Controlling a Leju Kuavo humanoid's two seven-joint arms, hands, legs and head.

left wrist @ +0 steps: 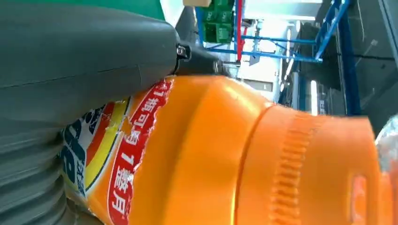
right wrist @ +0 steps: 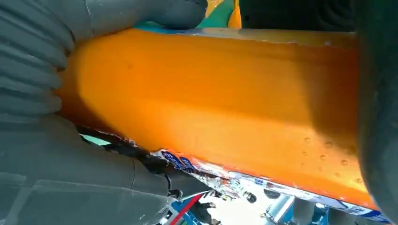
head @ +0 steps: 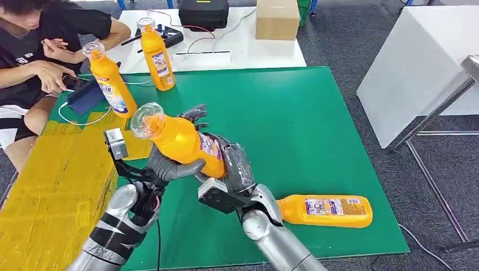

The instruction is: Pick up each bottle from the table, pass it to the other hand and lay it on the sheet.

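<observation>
An orange bottle (head: 179, 141) with a clear cap is held tilted in the air above the green sheet (head: 316, 124), cap toward the upper left. My left hand (head: 169, 167) grips it from below near the shoulder. My right hand (head: 233, 162) wraps its lower body, fingers reaching behind it. In the left wrist view the bottle (left wrist: 234, 154) lies against the grey thumb (left wrist: 80, 51). In the right wrist view its side (right wrist: 211, 98) sits in the right hand (right wrist: 47, 178). Another orange bottle (head: 327, 210) lies on the sheet at the near right. Two more (head: 110, 79) (head: 158, 53) stand upright at the far left.
A yellow surface (head: 51, 186) adjoins the sheet on the left. A seated person (head: 39, 51) is at the far left corner with a blue object (head: 85, 99). Behind, a white table (head: 243, 48) carries a cardboard box (head: 277, 18) and a black case (head: 203, 12). A white table (head: 418, 62) stands to the right.
</observation>
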